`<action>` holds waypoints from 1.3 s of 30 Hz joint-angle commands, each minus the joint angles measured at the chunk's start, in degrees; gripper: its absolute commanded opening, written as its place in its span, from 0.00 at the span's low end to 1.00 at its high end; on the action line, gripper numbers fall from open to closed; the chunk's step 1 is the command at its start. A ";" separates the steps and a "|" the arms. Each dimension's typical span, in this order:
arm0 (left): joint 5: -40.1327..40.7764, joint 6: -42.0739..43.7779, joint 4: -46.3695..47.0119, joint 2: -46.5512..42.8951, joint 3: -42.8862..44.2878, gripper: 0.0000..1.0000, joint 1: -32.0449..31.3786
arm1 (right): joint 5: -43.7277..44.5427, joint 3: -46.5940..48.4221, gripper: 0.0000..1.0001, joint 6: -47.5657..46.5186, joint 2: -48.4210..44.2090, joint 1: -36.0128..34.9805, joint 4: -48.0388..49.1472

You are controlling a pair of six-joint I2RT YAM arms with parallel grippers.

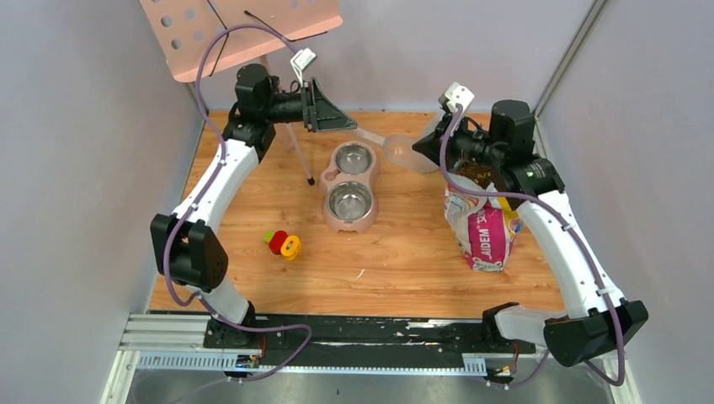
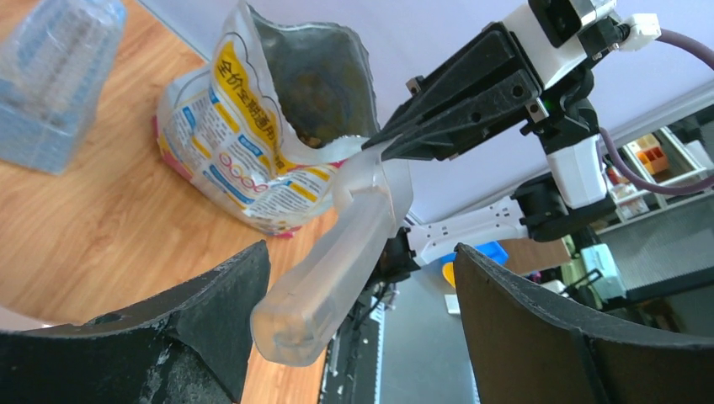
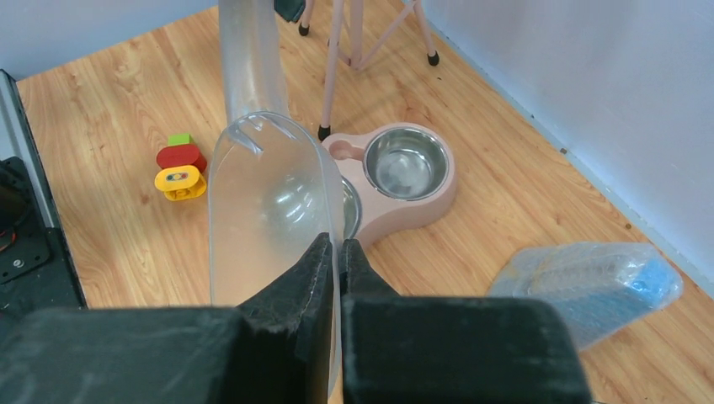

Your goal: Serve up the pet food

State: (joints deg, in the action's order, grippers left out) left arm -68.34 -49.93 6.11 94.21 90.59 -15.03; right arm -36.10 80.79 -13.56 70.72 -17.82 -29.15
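Plainly, the weak link we see is the hand-over of the scoop. The right end effector has its fingers pressed together on the thin rim of the scoop's cup. The left end effector is spread wide with the handle lying loose between its fingers, gripping nothing. If the right one let go before the left closed, we judge the scoop would fall toward the 2 steel bowls of the pink feeder below it. A pinch on so thin a wall could also let the scoop swing or slip. A second risk is the printed bag, which stands upright with its mouth open just under the right arm. A careless sweep of that arm could tip it and spill its contents over the worktop. The pet food is inside that bag, on the right side of the worktop, just beside and below the right end effector and well apart from the left one. The scoop looks empty and both bowls look bare, so we judge that serving has not begun.
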 commanded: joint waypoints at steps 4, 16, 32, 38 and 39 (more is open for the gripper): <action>-3.19 -3.18 -5.59 1.27 0.24 0.80 -0.51 | -0.06 -2.21 0.00 -0.04 -3.17 -0.50 9.28; -4.44 -3.66 -5.85 1.87 0.37 0.57 -2.40 | 8.41 -5.97 0.00 -7.77 -2.92 -6.86 14.57; -4.30 -3.14 -5.72 1.04 0.84 0.68 -2.41 | 9.69 -9.28 0.00 -3.95 -3.53 -6.87 16.04; -3.42 -2.78 -5.71 1.10 1.46 0.60 -2.38 | 9.43 -10.85 0.00 -0.85 -4.42 -6.87 15.37; -3.13 -2.66 -5.78 1.04 1.22 0.60 -2.38 | 9.32 -11.04 0.00 -0.36 -4.52 -6.87 15.28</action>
State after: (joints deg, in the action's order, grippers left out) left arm -71.68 -53.41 -0.69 95.96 89.93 -17.47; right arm -26.11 70.91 -16.80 67.66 -24.36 -14.92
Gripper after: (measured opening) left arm 0.607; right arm 0.033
